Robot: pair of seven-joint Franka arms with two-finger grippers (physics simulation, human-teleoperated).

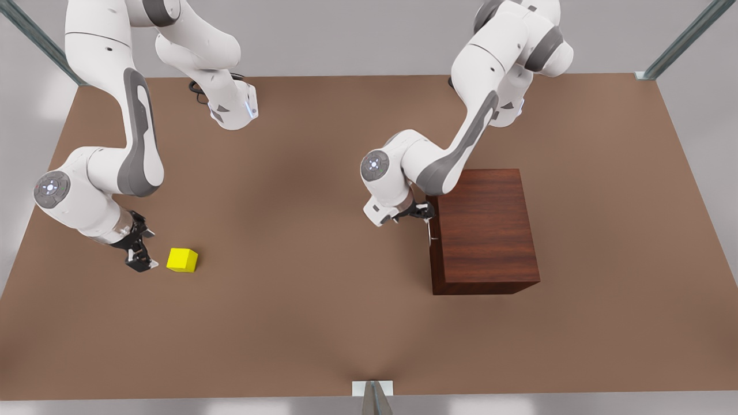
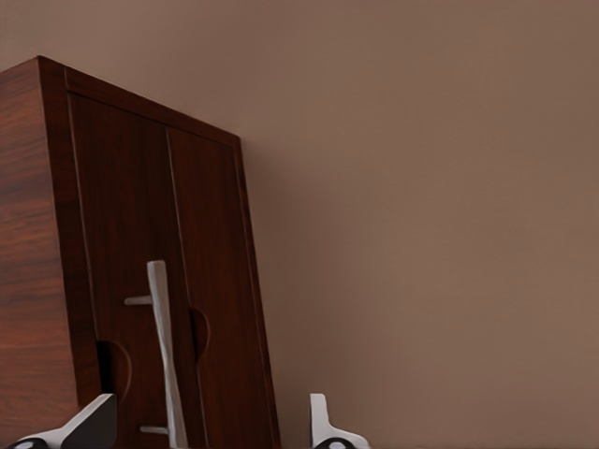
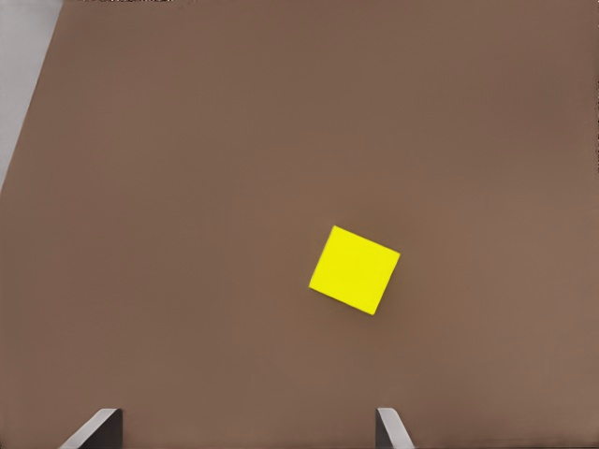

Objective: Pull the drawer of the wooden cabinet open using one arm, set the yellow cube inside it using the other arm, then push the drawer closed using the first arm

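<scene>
The wooden cabinet (image 1: 484,227) (image 2: 33,243) stands on the front view's right half of the table. Its drawer (image 2: 122,224) sits flush in the face turned toward the front view's left, with a thin silver handle (image 1: 431,231) (image 2: 162,346). My left gripper (image 1: 424,212) (image 2: 208,432) is at that face, open, its fingers (image 2: 323,426) either side of the handle bar without closing on it. The yellow cube (image 1: 182,259) (image 3: 355,269) lies on the table at the front view's left. My right gripper (image 1: 140,259) (image 3: 245,432) hovers open just beside it, apart from it.
The brown table (image 1: 323,323) has bare surface between the cube and the cabinet. A small white bracket (image 1: 372,388) sits at the table's near edge. Metal frame struts (image 1: 680,43) rise at the far corners.
</scene>
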